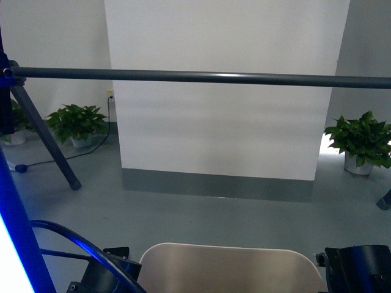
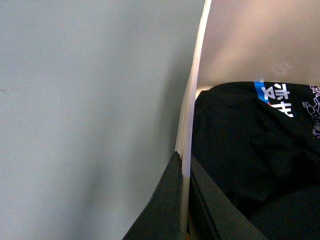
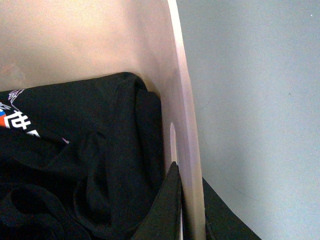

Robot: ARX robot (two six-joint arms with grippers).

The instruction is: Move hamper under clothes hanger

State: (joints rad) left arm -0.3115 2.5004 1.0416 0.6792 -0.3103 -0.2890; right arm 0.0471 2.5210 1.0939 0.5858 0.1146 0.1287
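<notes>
Both end effectors (image 2: 184, 210) (image 3: 187, 210) clamp hamper (image 1: 229, 265) rim; shirt (image 3: 90, 165) print unreadable.

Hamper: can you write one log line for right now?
left gripper: shut on hamper rim | right gripper: same | black T-shirt: inside

My left gripper (image 2: 184, 210): matte black, flat wedge fingers (image 2: 162, 205). Right gripper (image 3: 187, 210) same build, same black fingers (image 3: 165, 207). Front view: both arms' black housings, left arm (image 1: 101, 274), right arm (image 1: 357, 265); a dark cable (image 1: 79, 244) arcs over left one.
</notes>
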